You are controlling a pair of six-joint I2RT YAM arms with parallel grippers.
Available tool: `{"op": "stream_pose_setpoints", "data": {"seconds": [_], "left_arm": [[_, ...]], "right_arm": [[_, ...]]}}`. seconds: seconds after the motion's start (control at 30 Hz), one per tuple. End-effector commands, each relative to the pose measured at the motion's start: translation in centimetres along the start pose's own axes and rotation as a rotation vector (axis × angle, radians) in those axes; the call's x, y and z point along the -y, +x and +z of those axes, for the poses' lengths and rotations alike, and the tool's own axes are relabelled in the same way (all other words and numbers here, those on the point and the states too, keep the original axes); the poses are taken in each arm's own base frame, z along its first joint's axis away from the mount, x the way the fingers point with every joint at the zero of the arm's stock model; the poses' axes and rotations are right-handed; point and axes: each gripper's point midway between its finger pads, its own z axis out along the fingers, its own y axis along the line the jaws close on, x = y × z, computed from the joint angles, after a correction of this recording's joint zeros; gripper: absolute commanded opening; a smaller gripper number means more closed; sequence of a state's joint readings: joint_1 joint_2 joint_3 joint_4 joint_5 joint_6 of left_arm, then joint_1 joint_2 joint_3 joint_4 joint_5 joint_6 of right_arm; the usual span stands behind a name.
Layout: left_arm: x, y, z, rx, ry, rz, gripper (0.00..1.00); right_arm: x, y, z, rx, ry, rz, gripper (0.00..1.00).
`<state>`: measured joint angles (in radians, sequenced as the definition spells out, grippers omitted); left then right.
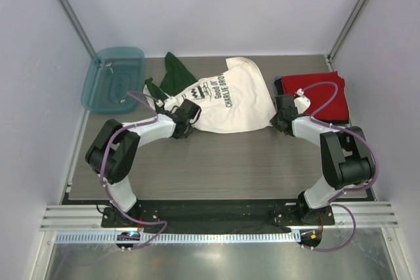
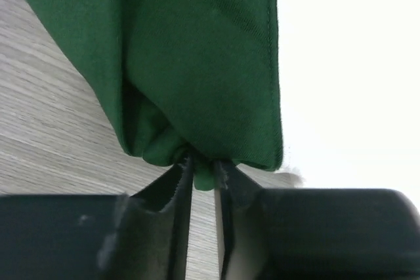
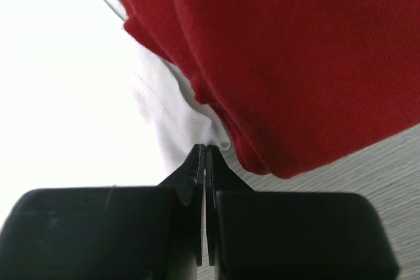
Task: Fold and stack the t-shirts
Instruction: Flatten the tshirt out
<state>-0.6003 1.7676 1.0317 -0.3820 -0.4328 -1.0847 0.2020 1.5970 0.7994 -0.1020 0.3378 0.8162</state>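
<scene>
A white t-shirt [image 1: 233,100] with black chest print and dark green sleeves [image 1: 176,73] lies spread at the back middle of the table. My left gripper [image 1: 189,112] sits at the shirt's left side. In the left wrist view, my left gripper [image 2: 203,164] is shut on a bunched fold of the green sleeve [image 2: 197,50]. A folded red t-shirt [image 1: 316,93] lies at the back right. My right gripper [image 1: 282,113] is between the two shirts. The right wrist view shows my right gripper [image 3: 205,149] shut, with the white shirt's edge [image 3: 164,116] pinched at its tips beside the red t-shirt [image 3: 295,63].
A teal plastic tub [image 1: 113,78] stands at the back left corner. White walls enclose the table on the left, back and right. Bare wood tabletop [image 1: 223,162] stretches between the shirts and the arm bases.
</scene>
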Motion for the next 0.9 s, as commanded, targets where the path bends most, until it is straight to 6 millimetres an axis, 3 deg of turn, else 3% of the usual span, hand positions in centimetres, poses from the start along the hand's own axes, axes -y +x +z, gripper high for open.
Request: {"op": "stream_pose_setpoints", "data": {"seconds": [0.0,0.03,0.2,0.27,0.4,0.53,0.63,0.87], "left_arm": [[-2.6,2.4,1.1,-0.056,-0.085,0.085,0.05],[-2.6,2.4,1.0,-0.056,-0.082,0.091,0.00],[-2.2,0.9,-1.8,-0.027,-0.004,0.118,0.00],[-2.6,0.7,-3.0,-0.025,0.018,0.131,0.00],[-4.3,-0.6,-7.4,-0.017,0.064,0.173,0.00],[-5.8,-0.1,-10.1,-0.066,0.144,0.200,0.01],[-6.7,-0.1,-11.6,-0.107,0.200,0.165,0.02],[-7.6,0.2,-12.3,-0.189,0.279,0.148,0.06]], "right_arm": [[-0.6,-1.4,-0.7,0.041,-0.031,0.026,0.01],[-0.5,-1.4,-0.7,0.041,-0.029,0.027,0.01],[-0.4,-1.6,-0.7,0.048,-0.028,0.032,0.01],[-0.2,-1.7,-0.7,0.050,-0.026,0.034,0.01],[-0.1,-1.9,-1.0,0.059,-0.027,0.038,0.01],[-0.2,-2.0,-1.3,0.065,-0.035,0.044,0.01],[-0.2,-2.2,-1.5,0.071,-0.042,0.050,0.01],[0.0,-1.8,-1.3,0.064,-0.039,0.046,0.01]]}}
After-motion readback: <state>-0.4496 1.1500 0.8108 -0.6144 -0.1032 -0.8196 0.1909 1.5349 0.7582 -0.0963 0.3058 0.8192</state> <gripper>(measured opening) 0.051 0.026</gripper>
